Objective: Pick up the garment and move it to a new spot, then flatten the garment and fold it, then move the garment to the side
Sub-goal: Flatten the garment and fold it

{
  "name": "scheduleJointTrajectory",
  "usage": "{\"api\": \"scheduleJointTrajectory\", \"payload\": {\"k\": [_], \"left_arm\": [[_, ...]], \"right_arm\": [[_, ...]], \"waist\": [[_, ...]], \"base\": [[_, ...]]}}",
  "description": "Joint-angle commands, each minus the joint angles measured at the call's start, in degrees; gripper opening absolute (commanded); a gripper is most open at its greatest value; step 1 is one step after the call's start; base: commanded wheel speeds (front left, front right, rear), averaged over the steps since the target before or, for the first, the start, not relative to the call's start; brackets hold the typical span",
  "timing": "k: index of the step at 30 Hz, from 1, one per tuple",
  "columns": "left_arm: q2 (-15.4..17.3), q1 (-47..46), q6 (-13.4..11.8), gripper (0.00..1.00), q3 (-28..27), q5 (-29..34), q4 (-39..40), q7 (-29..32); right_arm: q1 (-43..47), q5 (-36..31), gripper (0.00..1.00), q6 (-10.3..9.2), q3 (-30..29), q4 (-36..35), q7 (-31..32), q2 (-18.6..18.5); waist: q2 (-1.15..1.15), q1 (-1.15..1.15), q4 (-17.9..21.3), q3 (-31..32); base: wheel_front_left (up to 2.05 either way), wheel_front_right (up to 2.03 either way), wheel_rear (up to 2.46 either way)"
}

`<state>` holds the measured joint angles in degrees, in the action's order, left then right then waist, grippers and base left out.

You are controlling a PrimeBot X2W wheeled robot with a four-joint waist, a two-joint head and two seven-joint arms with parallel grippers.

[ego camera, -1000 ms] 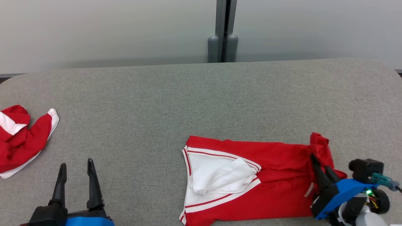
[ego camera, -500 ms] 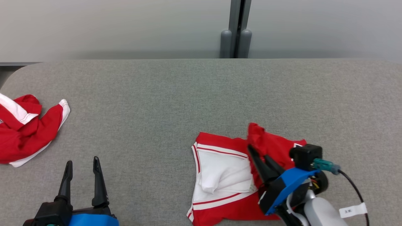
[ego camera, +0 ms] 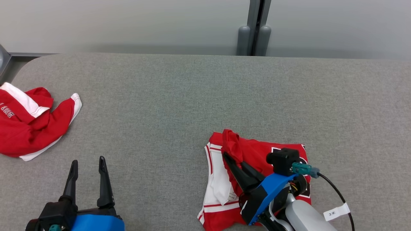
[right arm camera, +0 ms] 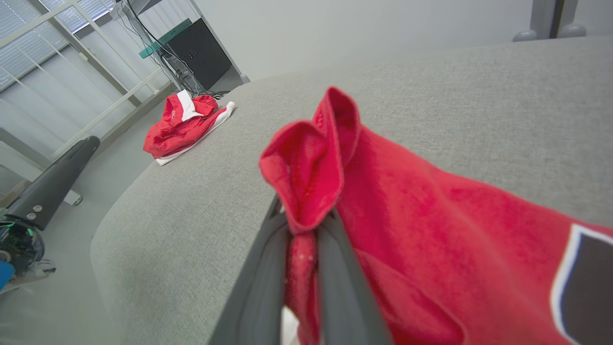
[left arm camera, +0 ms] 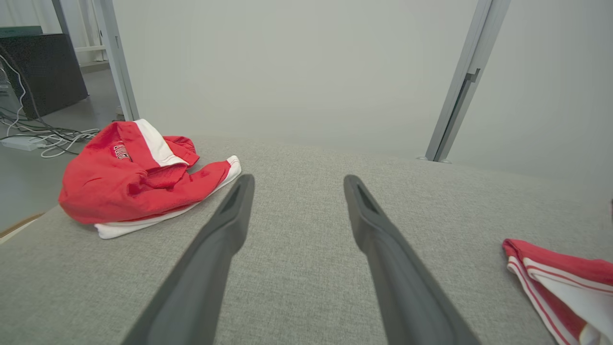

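Pinching a red hem of the garment (ego camera: 253, 147), near right on the table (ego camera: 167, 96), in the right gripper (ego camera: 233, 158). Holding the left gripper (ego camera: 88, 160) spread and idle, near left. Carry hem low leftward, line up edges, lay flat before letting go.

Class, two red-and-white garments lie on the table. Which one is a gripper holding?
The front garment, pinched at a red edge by the right gripper; the crumpled garment at the left lies untouched.
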<state>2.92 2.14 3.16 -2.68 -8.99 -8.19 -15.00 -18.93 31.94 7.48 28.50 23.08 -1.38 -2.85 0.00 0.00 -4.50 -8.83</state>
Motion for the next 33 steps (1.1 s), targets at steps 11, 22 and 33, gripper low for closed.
{"api": "scheduleJointTrajectory", "payload": {"k": [11,22,33], "left_arm": [[-0.05,-1.33,0.82,1.00,0.55,0.47,-0.35,-0.25],[-0.05,-0.27,1.16,1.00,0.79,0.52,0.81,-0.24],[-0.05,1.37,1.18,1.00,0.73,0.96,1.19,-0.24]], "right_arm": [[-2.50,0.27,1.00,0.03,1.70,4.34,-3.91,-0.13],[3.54,-7.88,1.00,0.03,-9.34,-0.76,-8.14,-3.24],[14.63,-12.98,1.00,0.03,-19.63,-11.13,-9.83,-4.24]], "waist": [[0.00,0.00,0.40,1.01],[0.00,0.00,3.74,4.12],[0.00,0.00,5.20,5.57]], "base": [[0.00,0.00,0.00],[0.00,0.00,0.00],[0.00,0.00,0.00]]}}
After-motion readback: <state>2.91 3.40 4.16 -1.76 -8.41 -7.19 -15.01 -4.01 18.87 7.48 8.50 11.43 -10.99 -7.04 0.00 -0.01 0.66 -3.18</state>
